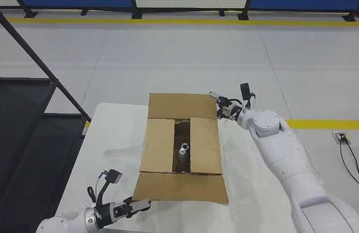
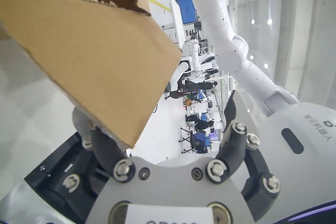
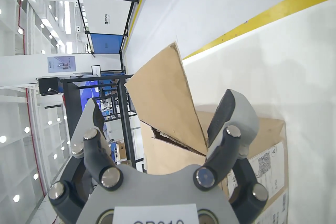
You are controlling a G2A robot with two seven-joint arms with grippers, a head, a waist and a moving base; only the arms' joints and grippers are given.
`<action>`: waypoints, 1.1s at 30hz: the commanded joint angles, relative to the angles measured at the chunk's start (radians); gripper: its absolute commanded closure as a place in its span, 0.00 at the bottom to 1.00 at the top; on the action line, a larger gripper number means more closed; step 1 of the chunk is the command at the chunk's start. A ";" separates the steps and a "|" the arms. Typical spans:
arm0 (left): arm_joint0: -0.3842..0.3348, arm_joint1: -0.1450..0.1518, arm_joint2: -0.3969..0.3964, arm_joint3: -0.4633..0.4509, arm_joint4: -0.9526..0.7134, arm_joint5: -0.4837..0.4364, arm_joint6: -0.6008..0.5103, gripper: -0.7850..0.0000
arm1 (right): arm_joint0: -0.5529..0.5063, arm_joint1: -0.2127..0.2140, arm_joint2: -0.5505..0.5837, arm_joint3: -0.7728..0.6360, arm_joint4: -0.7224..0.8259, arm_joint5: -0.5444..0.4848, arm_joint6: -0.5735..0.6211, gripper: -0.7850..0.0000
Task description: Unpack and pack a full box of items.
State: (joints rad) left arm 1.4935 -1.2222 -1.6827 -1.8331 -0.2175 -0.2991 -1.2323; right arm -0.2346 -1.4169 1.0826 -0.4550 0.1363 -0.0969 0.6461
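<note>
Box (image 1: 205, 145) is sitting at the top view's centre while both grippers, jaws spread, are straddling flap corners: left gripper (image 1: 143, 205) at the lower flap (image 1: 179, 187), right gripper (image 1: 217, 103) at the upper flap (image 1: 182, 105).

Box (image 1: 159, 145) is sitting on the bench (image 1: 109, 134), toward its middle. Two side flaps are lying folded over the top with a gap between them. Bottle (image 1: 182, 152) is standing inside the box, under that gap. Near flap (image 1: 179, 186) and far flap (image 1: 182, 106) are spreading outward. Left claw (image 1: 143, 205) is straddling the near flap's left corner. Right claw (image 1: 216, 96) is straddling the far flap's right corner.
</note>
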 commanded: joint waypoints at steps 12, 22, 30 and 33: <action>-0.065 0.005 0.064 -0.071 0.142 0.145 0.306 0.00 | 0.089 0.007 0.070 0.147 0.149 -0.144 0.222 0.00; -0.139 0.002 0.147 -0.086 0.274 0.279 0.507 0.00 | 0.111 0.022 0.061 0.086 0.105 -0.153 0.372 0.00; -0.215 -0.003 0.254 -0.058 0.427 0.371 0.616 0.00 | 0.114 0.039 0.038 -0.003 0.032 -0.017 0.496 0.00; -0.246 -0.005 0.284 -0.034 0.447 0.385 0.634 0.00 | 0.105 0.042 0.020 -0.039 -0.003 0.064 0.520 0.00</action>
State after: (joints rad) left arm 1.2573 -1.2268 -1.4075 -1.8753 0.2234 0.0822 -0.6030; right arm -0.1267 -1.3759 1.1087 -0.4841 0.1468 -0.0607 1.1644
